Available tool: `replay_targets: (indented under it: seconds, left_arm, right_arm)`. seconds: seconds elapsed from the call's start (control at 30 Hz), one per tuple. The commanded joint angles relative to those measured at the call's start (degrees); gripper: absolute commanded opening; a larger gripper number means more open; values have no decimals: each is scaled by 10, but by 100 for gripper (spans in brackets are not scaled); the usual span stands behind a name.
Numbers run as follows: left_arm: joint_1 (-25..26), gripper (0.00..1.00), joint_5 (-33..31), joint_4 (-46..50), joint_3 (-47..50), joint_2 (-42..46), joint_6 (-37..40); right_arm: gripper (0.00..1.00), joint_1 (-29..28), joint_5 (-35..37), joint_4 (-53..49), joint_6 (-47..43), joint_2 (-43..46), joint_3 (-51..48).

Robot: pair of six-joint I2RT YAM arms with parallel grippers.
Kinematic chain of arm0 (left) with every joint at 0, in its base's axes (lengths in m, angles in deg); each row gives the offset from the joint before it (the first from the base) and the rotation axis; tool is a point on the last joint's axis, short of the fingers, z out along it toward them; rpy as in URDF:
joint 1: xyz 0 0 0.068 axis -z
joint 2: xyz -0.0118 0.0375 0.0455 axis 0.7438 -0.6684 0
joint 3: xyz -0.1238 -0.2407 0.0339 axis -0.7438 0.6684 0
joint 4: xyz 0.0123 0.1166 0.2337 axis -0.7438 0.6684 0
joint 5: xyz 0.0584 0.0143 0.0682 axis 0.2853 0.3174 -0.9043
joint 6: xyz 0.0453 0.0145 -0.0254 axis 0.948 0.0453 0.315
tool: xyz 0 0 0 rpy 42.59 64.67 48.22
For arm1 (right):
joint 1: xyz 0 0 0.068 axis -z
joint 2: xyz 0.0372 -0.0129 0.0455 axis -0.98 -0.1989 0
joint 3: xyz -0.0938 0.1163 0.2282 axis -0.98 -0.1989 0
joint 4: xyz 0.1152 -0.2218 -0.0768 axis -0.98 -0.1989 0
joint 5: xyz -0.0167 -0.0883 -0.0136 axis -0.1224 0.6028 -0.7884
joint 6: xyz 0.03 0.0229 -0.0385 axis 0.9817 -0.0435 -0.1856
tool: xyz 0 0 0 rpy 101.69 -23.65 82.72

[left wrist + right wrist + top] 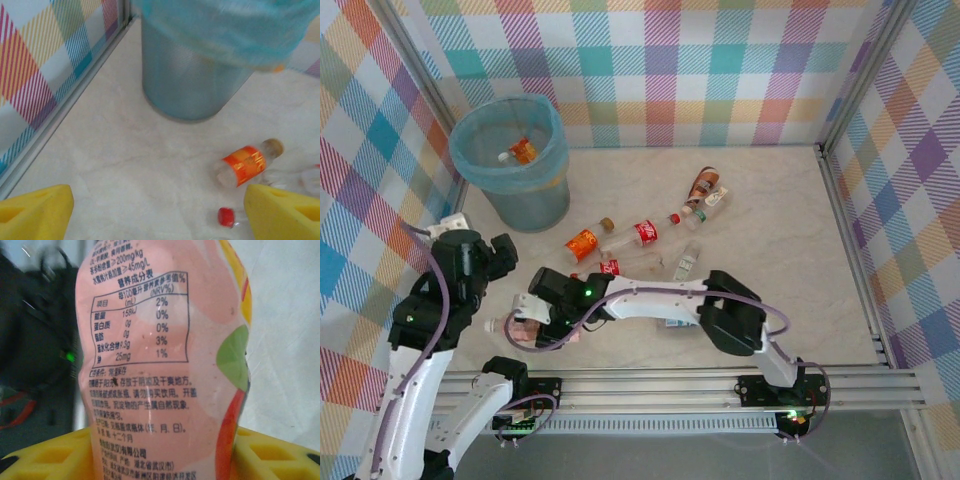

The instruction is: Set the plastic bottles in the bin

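A pink-labelled bottle [150, 365] stands between the yellow fingers [45, 457] of my right gripper [165, 460], which is closing on it. In the top view that bottle [525, 331] lies low at the near left, with the right gripper [534, 314] reaching across to it. The bin [510, 160] stands at the far left with an orange-labelled bottle [523, 150] inside. My left gripper [503, 257] is open and holds nothing, just in front of the bin [190, 75]. An orange-labelled bottle [247, 162] and a red cap [226, 216] lie ahead of its right finger [285, 210].
Several more bottles lie in the middle of the table: an orange-labelled one [583, 243], two red-labelled ones [642, 233] [610, 267], a clear one [688, 262] and two farther back [704, 183]. Checked walls [380, 150] close in the left, back and right.
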Motion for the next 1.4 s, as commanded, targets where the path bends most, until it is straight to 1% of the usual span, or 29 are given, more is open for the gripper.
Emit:
replay_targets:
  seconds: [0.0, 0.07, 0.13, 0.2, 0.27, 0.37, 0.43, 0.5, 0.6, 0.7, 0.87, 1.03, 1.17, 1.27, 1.37]
  left_arm:
    - [4, 88, 15, 12, -83, -10, 30]
    - [4, 87, 25, 20, -130, -24, 39]
    - [4, 86, 50, 31, -177, -43, 42]
    - [4, 86, 105, 37, -218, -63, 38]
    - [4, 85, 176, 36, -240, -87, 32]
    - [4, 85, 265, 18, -238, -115, 19]
    - [4, 85, 311, -7, -224, -129, 0]
    - [5, 84, 377, -51, -201, -141, -24]
    - [6, 83, 443, -103, -174, -166, -61]
    - [7, 83, 466, -120, -161, -190, -74]
    - [7, 80, 495, -161, -134, -204, -100]
    - [8, 73, 514, -170, -126, -210, -112]
    - [8, 61, 520, -175, -116, -205, -118]
    - [9, 58, 529, -183, -111, -200, -124]
    - [9, 58, 544, -192, -104, -199, -130]
  right_arm:
    - [56, 8, -51, 6, 50, 73, -7]
    - [56, 20, -65, -3, 79, 92, -11]
    - [56, 36, -77, -15, 102, 114, -19]
    - [55, 53, -85, -17, 114, 143, -40]
    - [55, 74, -84, -8, 121, 180, -72]
    - [55, 113, -84, 5, 138, 229, -117]
    - [54, 147, -86, 11, 147, 261, -149]
    - [55, 175, -84, 12, 147, 289, -172]
    - [55, 206, -88, 29, 146, 330, -209]
    - [55, 220, -86, 55, 148, 371, -236]
    - [55, 221, -93, 78, 156, 403, -249]
    - [55, 221, -98, 91, 158, 411, -248]
    - [55, 221, -107, 100, 161, 412, -249]
    - [55, 221, -107, 102, 162, 411, -251]
    - [55, 221, -111, 109, 166, 411, -254]
